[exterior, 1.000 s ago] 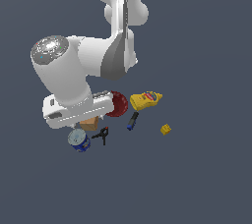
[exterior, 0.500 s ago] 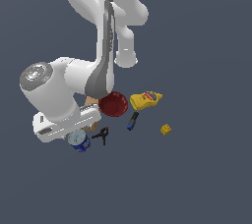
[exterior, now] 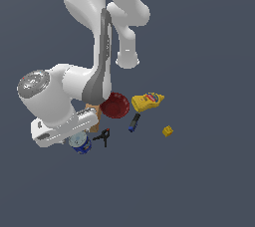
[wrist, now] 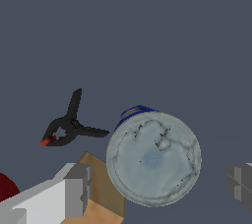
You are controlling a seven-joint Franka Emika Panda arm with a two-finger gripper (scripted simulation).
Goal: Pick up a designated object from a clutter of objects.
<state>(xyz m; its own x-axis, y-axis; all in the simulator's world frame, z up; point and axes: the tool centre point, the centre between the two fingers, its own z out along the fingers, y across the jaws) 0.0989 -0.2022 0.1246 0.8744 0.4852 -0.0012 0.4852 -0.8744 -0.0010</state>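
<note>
The blue-labelled can (wrist: 153, 158) stands upright and shows its silvery-grey top in the wrist view. My gripper (wrist: 157, 186) is open above it, with one finger (wrist: 74, 191) over the tan wooden block (wrist: 101, 193) and the other finger (wrist: 240, 181) on the can's far side, so the jaws straddle the can without touching it. In the exterior view the can (exterior: 80, 144) peeks out below my white hand (exterior: 62, 127), which hides the fingers. The wooden block (exterior: 93, 116) is mostly hidden behind the hand.
A black clamp (exterior: 103, 137) lies just to the exterior view's right of the can, and it also shows in the wrist view (wrist: 69, 126). Further right are a red bowl (exterior: 115, 105), a blue marker (exterior: 134, 122), a yellow mustard bottle (exterior: 148, 101) and a tiny yellow cube (exterior: 168, 131).
My hand has moved down and toward the exterior view's left, settling over the can. The objects have not moved.
</note>
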